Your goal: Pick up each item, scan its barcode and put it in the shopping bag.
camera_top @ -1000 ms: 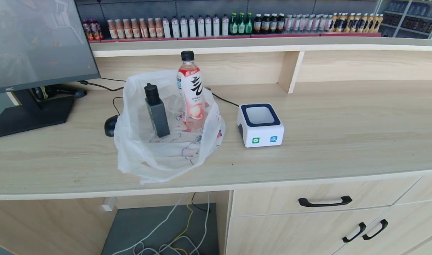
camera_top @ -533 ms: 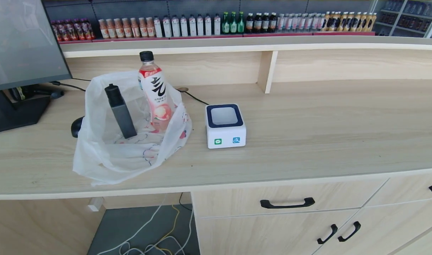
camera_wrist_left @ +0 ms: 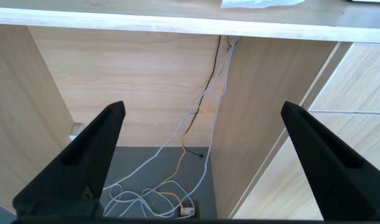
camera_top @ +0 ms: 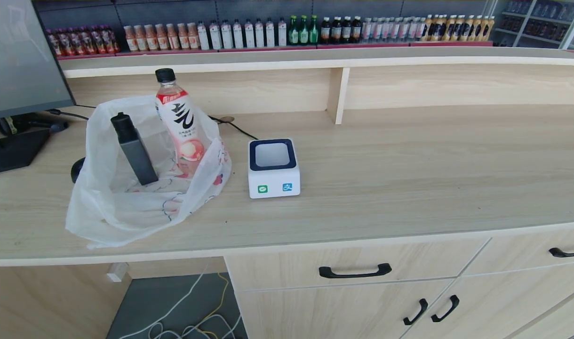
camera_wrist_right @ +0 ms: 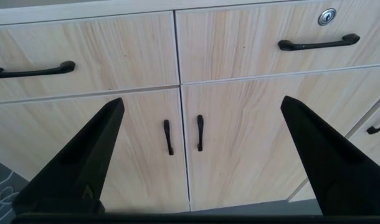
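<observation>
Nearest, both arms are held in front of the cabinet, at about the height of the worktop. The left hand [camera_wrist_left: 201,111] is spread wide and carries nothing; between its fingers lies the open bay under the worktop, with loose cables [camera_wrist_left: 177,186] on the floor. The right hand [camera_wrist_right: 201,106] is equally spread and bare, facing the cupboard doors [camera_wrist_right: 184,134] and a drawer [camera_wrist_right: 84,59]. With both hands here and neither one near an item, I judge them parked rather than working.

On the worktop [camera_top: 409,179], near its front edge, sits the shopping bag [camera_top: 127,212], slumped with its mouth wide open. That suits dropping things in from above. Two items stand inside it: a dark bottle [camera_top: 134,150] and, just beside it toward the back, a pink drink bottle [camera_top: 181,127]. Both lean a little, probably because the soft plastic gives them no firm wall.

The scanner [camera_top: 274,167] stands just beside the bag on the robot's right, its window turned up, so an item can pass over it on the short way to the bag.

Both items I can make out are bagged, so the task looks finished or close to it, though something may lie beyond the edge of the head view.

A mouse [camera_top: 77,169] peeks out behind the bag, and a monitor [camera_top: 19,56] stands at the far left. Farthest back, a shelf [camera_top: 268,47] holds a row of drinks.
</observation>
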### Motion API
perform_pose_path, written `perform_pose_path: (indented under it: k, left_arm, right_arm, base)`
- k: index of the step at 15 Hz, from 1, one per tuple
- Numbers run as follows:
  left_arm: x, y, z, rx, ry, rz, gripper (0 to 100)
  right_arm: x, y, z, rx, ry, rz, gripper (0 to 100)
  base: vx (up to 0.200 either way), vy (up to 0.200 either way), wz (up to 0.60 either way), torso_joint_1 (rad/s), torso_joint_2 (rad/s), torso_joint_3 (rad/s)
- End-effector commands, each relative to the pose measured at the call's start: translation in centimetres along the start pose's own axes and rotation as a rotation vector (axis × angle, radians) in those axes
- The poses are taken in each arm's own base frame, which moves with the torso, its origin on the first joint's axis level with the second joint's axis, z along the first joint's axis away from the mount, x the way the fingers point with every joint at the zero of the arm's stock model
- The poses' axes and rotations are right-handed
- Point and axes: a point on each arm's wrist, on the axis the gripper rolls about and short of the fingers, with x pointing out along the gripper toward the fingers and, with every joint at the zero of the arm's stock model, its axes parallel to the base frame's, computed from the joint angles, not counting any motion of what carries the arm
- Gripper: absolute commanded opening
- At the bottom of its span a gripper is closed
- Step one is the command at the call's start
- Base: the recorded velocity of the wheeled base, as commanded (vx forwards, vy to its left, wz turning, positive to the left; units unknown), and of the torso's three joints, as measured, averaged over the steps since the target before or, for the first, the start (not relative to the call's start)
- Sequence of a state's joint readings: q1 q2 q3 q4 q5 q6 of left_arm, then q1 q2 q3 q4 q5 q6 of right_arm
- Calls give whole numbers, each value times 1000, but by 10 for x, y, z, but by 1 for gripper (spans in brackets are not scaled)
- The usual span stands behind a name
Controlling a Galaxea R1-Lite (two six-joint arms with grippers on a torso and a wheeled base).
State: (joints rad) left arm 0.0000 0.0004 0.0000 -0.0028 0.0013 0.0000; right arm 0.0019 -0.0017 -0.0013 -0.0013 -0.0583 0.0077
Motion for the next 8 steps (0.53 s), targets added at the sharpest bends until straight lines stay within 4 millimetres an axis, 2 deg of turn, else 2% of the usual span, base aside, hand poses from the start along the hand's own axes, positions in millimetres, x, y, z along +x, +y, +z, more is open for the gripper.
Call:
perform_pose_path:
  k: [1,8]
  left_arm:
    - [0,0,0,0,-1,0,100]
    - [0,0,0,3,-1,0,100]
  right_arm:
    - [0,0,0,0,1,0,100]
    - [0,0,0,-2,1,0,100]
  base:
    - [0,0,0,0,0,0]
    - [0,0,0,0,0,0]
